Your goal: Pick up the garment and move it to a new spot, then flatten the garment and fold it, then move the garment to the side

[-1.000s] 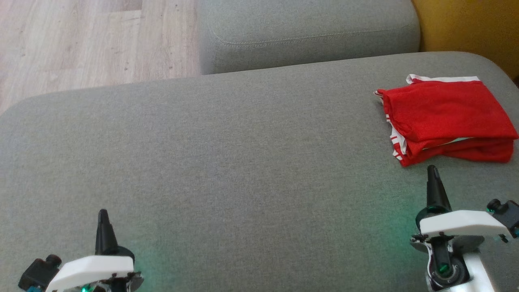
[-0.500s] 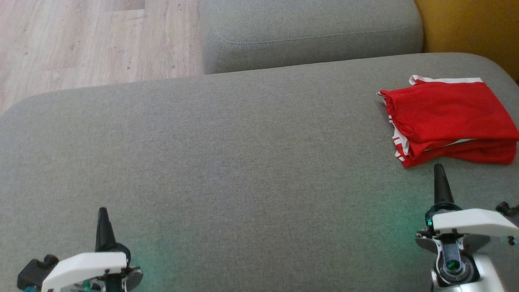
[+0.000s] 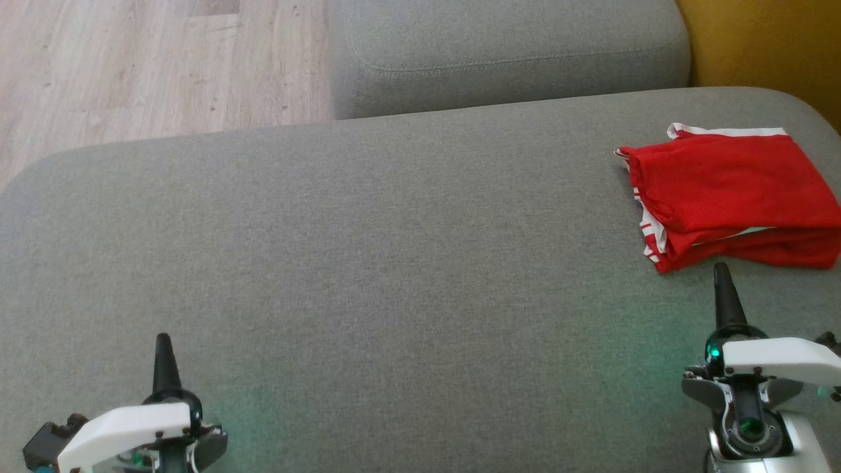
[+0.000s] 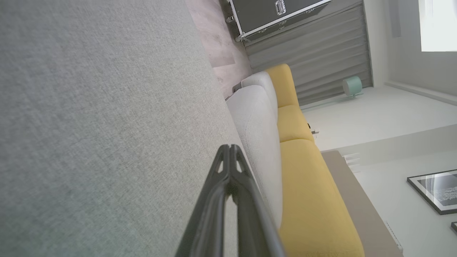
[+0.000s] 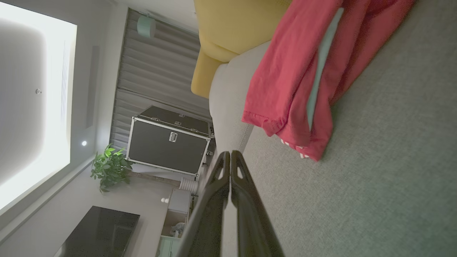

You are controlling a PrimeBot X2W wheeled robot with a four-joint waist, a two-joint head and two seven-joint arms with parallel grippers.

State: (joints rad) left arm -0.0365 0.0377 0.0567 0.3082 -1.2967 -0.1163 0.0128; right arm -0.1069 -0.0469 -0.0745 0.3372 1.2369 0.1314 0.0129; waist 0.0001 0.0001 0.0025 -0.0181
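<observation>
The garment [image 3: 729, 197] is red with white trim and lies folded in a stack at the far right of the grey sofa seat [image 3: 394, 276]. The right wrist view has the same red garment [image 5: 296, 82] just beyond my fingertips. My right gripper [image 3: 721, 270] is shut and empty, its tip just short of the garment's near edge, apart from it. At the lower left my left gripper [image 3: 161, 341] is also shut and empty, far from the garment. The wrist views show each pair of fingers pressed together: left gripper [image 4: 228, 148], right gripper [image 5: 228, 154].
A second grey cushion [image 3: 506, 52] sits behind the seat, with a yellow cushion [image 3: 762, 46] at the far right. Wooden floor [image 3: 131, 66] lies beyond the seat's far left edge. A black flight case [image 5: 167, 141] stands across the room.
The whole head picture has shifted slightly, so the camera moved. My right gripper sits a little further right and both grippers slightly higher in view. The garment lies as before.
</observation>
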